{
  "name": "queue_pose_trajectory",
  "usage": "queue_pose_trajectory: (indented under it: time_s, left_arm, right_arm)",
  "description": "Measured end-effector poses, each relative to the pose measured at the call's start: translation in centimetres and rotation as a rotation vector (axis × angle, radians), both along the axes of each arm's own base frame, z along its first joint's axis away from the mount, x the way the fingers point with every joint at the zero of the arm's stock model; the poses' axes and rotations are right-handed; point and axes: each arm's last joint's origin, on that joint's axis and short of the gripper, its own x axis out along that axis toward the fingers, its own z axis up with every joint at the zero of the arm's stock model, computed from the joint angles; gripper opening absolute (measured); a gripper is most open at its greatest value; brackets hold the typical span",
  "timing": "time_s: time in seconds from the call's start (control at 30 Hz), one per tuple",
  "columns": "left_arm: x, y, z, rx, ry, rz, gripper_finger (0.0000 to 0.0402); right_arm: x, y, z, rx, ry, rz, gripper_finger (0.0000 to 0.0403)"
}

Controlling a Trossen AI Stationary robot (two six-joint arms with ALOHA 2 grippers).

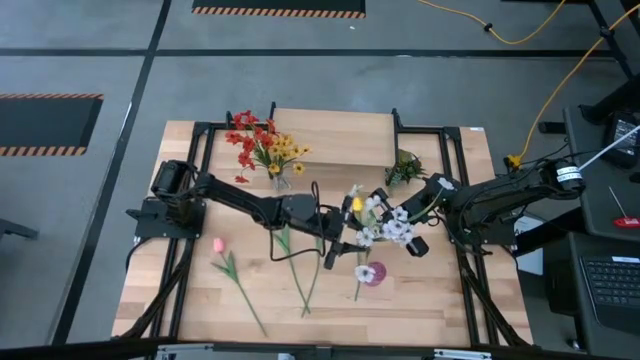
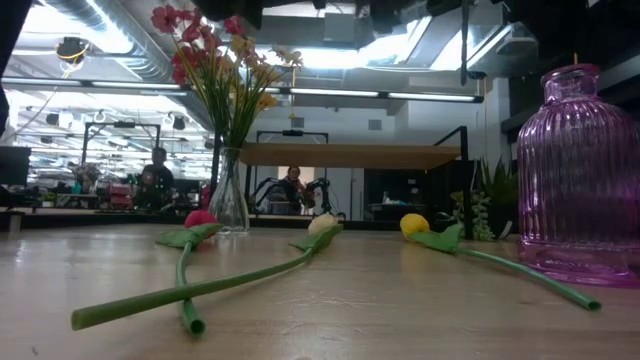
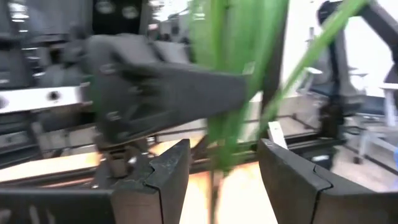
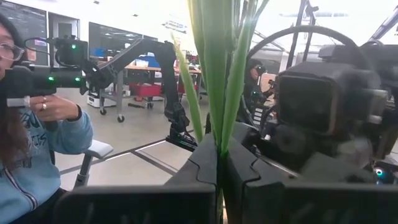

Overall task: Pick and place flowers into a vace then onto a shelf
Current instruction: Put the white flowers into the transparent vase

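Holding white flowers [image 1: 385,225] mid-frame | right gripper [image 4: 219,163] pinching stems | left gripper [image 3: 221,163] fingers spread around them | risk: early release drops the bunch beside purple vase [image 2: 577,170]

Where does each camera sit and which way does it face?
High: above the table, facing down; both arms show.
Low: at table height, facing across to the purple vase; no gripper shows.
Left wrist: on the left arm, past the open left gripper at green stems.
Right wrist: on the right arm; right gripper shut on the white flowers.
Shared: high and low show the purple vase.
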Motion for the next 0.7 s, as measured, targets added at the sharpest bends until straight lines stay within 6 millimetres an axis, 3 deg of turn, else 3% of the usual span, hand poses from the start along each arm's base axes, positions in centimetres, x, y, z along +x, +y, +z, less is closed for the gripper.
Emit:
queue_pose_trajectory:
  time_s: [0.4,0.7]
  left_arm:
    - [0.1,0.8,0.0,0.016,-0.002,-0.004,0.0176]
    - [0.2,1.5,0.0,0.016,-0.001,0.008,0.0101]
  right_arm:
    - [0.0,0.0,0.1,0.0,-0.006,0.0,0.0]
    - [0.0,0.0,0.1,-0.002,-0.011,-0.004,0.0]
